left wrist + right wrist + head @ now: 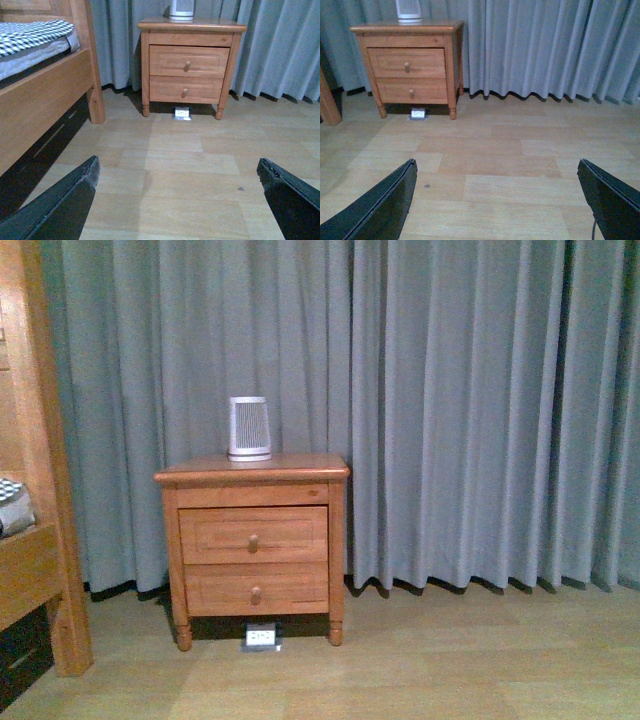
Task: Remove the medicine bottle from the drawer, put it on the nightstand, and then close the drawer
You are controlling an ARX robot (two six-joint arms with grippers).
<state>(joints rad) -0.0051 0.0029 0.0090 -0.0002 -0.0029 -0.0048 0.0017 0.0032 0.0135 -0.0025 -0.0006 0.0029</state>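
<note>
Task start: drawer (253, 535) of nightstand (300, 472) shut, bottle unseen. L gripper (177, 164) & R gripper (495, 164) spread wide, empty, well apart from it. All steps left.

Honey-brown nightstand (290, 473), grey-blue curtain (480, 410), black-and-white checked bedding (30, 35)

The nightstand (255, 474) stands ahead of me, before the curtain (450, 410), right of the bed frame (45, 490). A ribbed device (249, 428) sits on top; the drawer (225, 535) lies above the lower drawer (225, 590).
</note>
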